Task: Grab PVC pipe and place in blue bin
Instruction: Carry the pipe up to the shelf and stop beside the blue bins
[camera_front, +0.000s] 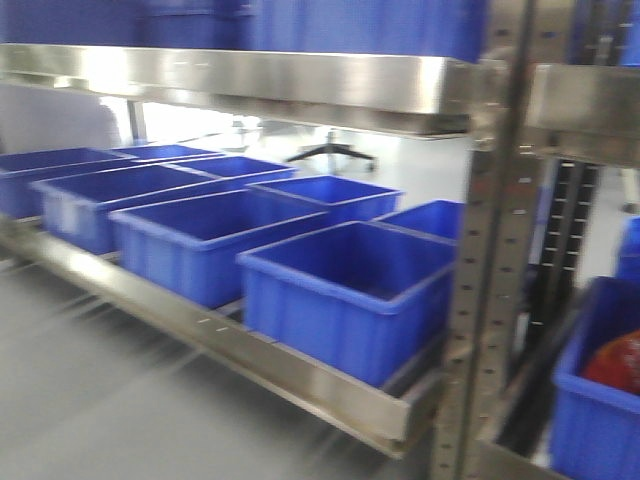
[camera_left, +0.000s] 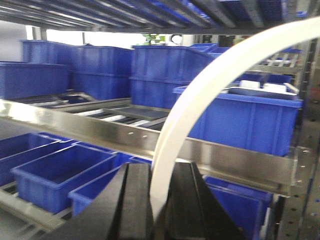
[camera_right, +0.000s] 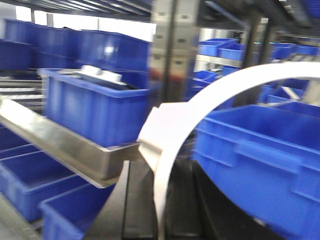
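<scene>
My left claw (camera_left: 159, 172) empty, its own smooth white band a thin curve arcing up between black fingers (camera_left: 131, 200). Right claw (camera_right: 162, 175) has one too. Boxy blue bins (camera_left: 245, 120) behind.

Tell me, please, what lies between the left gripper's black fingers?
Nothing, just the left gripper's own white band, arcing up rightward, in the left wrist view.
</scene>
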